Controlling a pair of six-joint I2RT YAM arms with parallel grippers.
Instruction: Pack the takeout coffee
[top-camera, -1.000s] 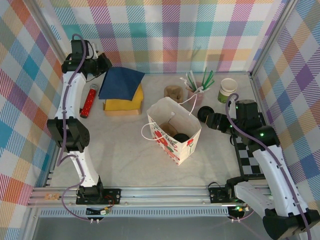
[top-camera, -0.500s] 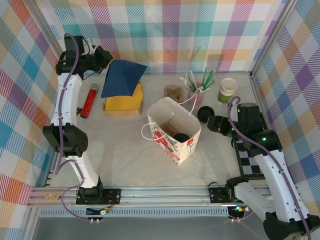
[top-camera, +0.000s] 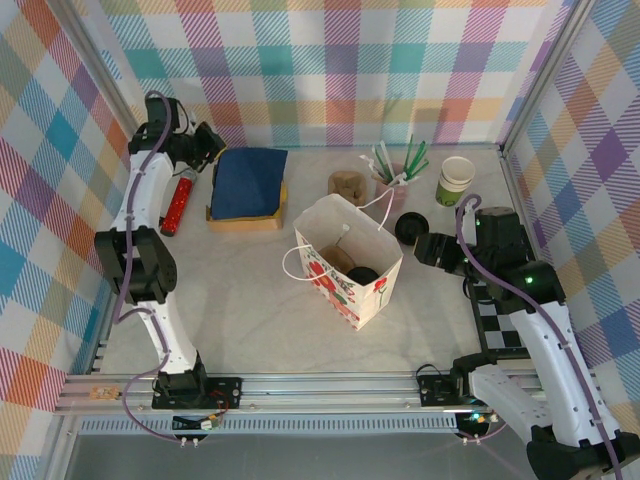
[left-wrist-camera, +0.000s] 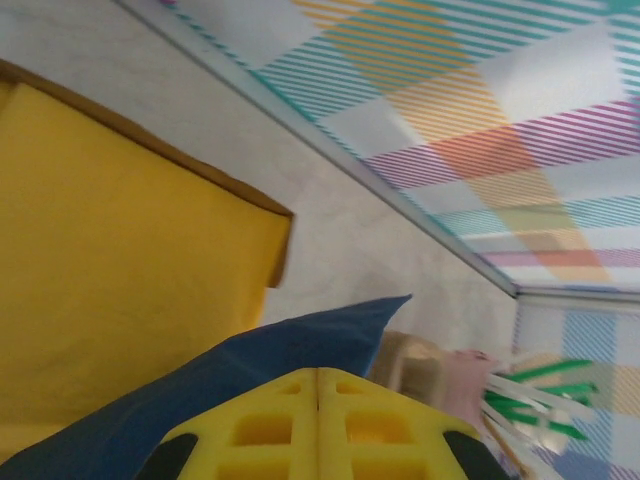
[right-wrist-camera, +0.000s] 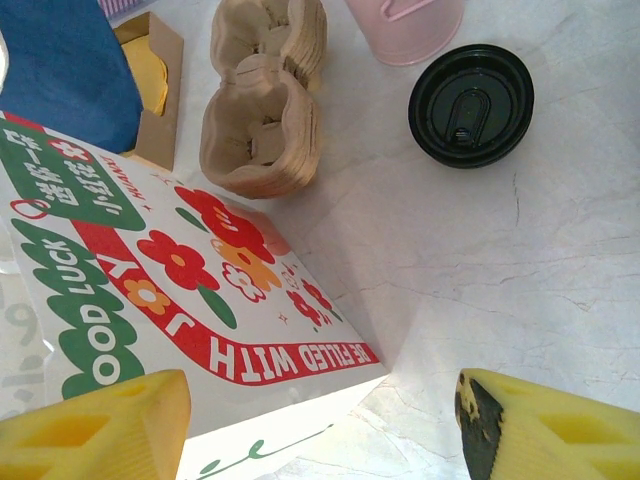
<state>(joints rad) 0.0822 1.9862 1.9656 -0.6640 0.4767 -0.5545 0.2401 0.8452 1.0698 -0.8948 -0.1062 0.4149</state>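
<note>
Seen from above, a white paper gift bag printed with red flowers (top-camera: 350, 292) stood open at the centre of the pale marbled table (top-camera: 240, 290). The takeout coffee (top-camera: 362, 273) sat inside it, toward the bag's lower right (only its round black lid showed from that height). At right of centre the right gripper (top-camera: 428, 246) hung just beside the bag, its yellow fingers spread wide apart and holding nothing. A loose round black plastic lid (top-camera: 408, 228) lay on the table just above it. At upper left, the left gripper (top-camera: 210, 150) had its fingers pressed together on the edge of a dark blue cloth (top-camera: 245, 180) draped over a flat yellow box (top-camera: 240, 216). A red tube (top-camera: 180, 200) lay left of the box.
</note>
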